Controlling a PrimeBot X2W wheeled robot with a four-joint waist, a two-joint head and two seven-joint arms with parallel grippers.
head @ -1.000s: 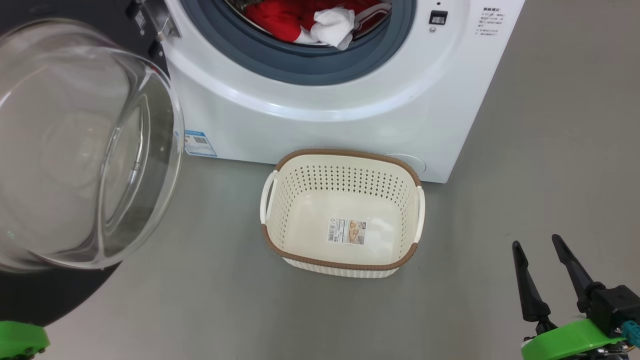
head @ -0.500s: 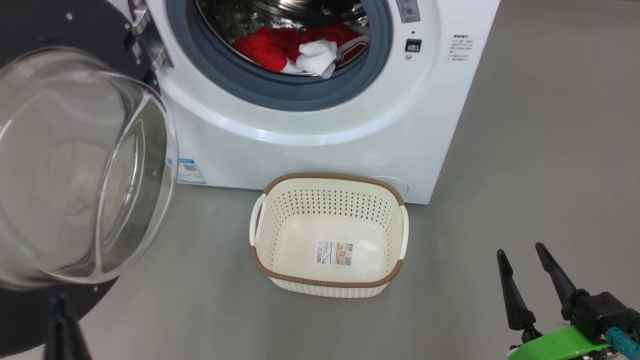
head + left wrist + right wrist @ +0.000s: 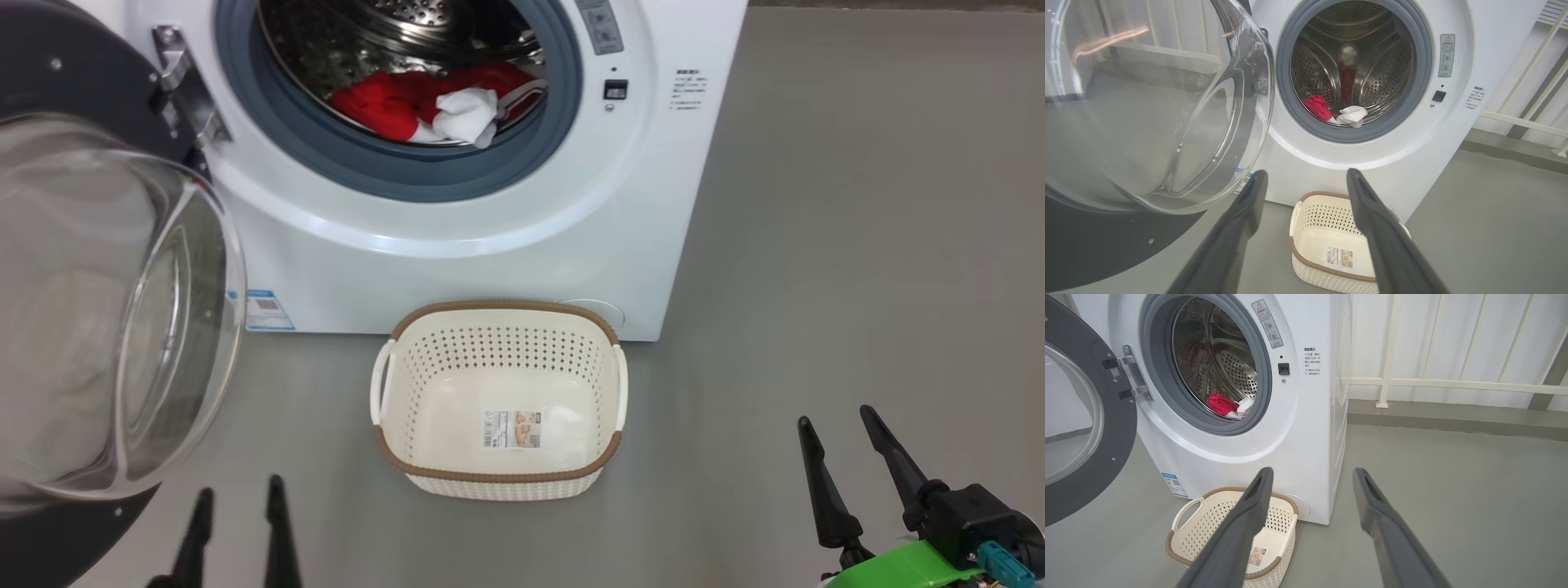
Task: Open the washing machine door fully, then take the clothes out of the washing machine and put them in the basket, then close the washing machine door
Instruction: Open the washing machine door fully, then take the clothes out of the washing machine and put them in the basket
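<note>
Clothes inside the washing machine; left claw and right claw both wide apart, empty.

The washing machine door stands wide open; red and white clothes lie inside the washing machine; the cream basket stands just before it.

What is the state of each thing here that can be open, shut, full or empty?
washing machine door: swung wide open.
washing machine: open, not emptied.
clothes: lying inside the drum, near its front.
basket: empty, upright on the floor.
left fingers: apart, holding nothing.
right fingers: apart, holding nothing.
</note>
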